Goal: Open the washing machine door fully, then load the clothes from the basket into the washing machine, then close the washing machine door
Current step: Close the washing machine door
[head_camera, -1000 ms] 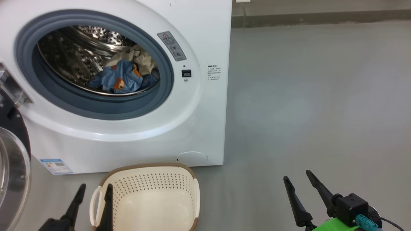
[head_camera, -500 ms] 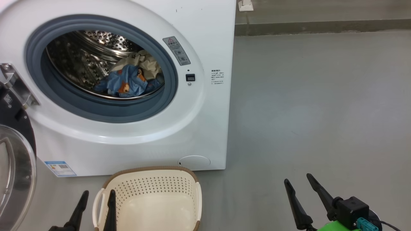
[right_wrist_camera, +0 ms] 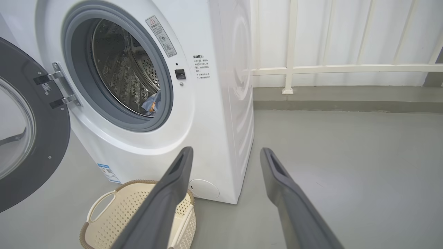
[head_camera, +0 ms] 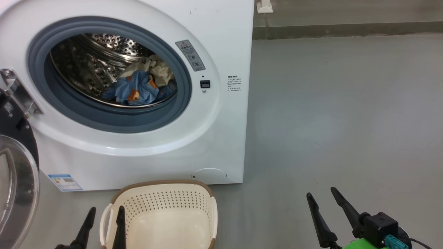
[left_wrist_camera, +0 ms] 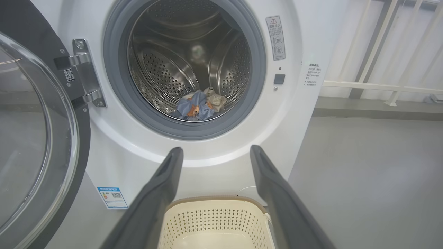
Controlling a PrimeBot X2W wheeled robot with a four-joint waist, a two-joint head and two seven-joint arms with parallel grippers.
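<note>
The white washing machine [head_camera: 221, 41] stands with its round door [head_camera: 17, 180] swung wide open to the left on its hinge [left_wrist_camera: 83, 76]. The clothes [head_camera: 136, 86], light blue with orange prints beside a cream piece, lie inside the steel drum [left_wrist_camera: 162, 69]. In front of the machine the cream basket [head_camera: 162, 214] sits on the floor with nothing in it. My left gripper [head_camera: 105, 209] hangs open over the basket's left handle. My right gripper [head_camera: 320, 192] is open above bare floor to the right, holding nothing.
Grey floor [head_camera: 346, 103] stretches to the right of the machine. A white railing [right_wrist_camera: 311, 69] and a low kerb [head_camera: 346, 29] run along the back wall. The open door juts out on the left.
The head camera shifted slightly, so the machine and basket sit a little lower and further right in view. Both grippers stay open and hardly move.
</note>
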